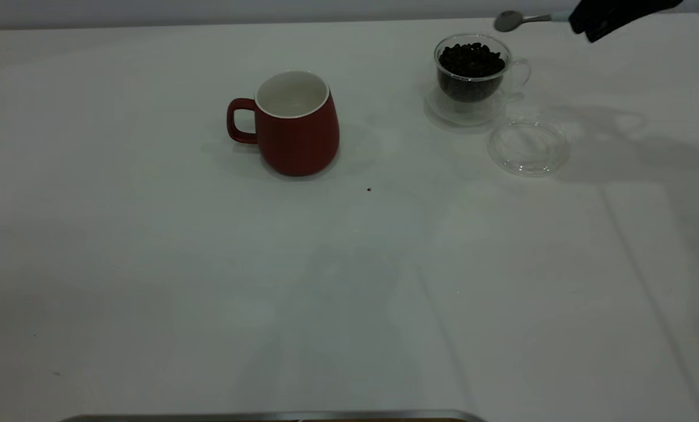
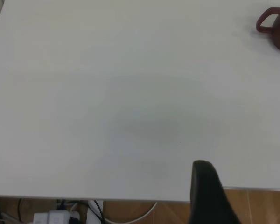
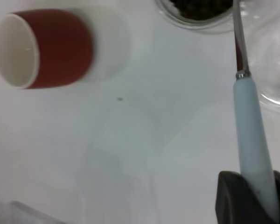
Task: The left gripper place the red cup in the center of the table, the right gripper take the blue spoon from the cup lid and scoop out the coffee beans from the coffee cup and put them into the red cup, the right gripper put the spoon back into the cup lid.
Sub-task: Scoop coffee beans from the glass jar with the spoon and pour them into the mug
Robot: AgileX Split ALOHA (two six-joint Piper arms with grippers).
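The red cup (image 1: 295, 123) stands upright near the middle of the table (image 1: 150, 264), its handle to the left and its white inside showing. To its right the coffee cup (image 1: 472, 70) holds a heap of coffee beans (image 1: 471, 58). The cup lid (image 1: 528, 146) lies flat in front of that cup with nothing on it. My right gripper (image 1: 595, 20) hovers at the far right, shut on the blue spoon (image 1: 516, 19), whose bowl hangs just behind the coffee cup. In the right wrist view the right gripper (image 3: 256, 191) clamps the spoon's (image 3: 249, 130) pale handle. My left gripper (image 2: 245, 179) is open over the table edge.
A clear glass saucer (image 1: 443, 111) sits under the coffee cup. A small dark speck (image 1: 368, 189) lies on the table in front of the red cup. A metal strip (image 1: 267, 417) runs along the near edge. Cables and a power strip (image 2: 51, 217) lie below the table edge.
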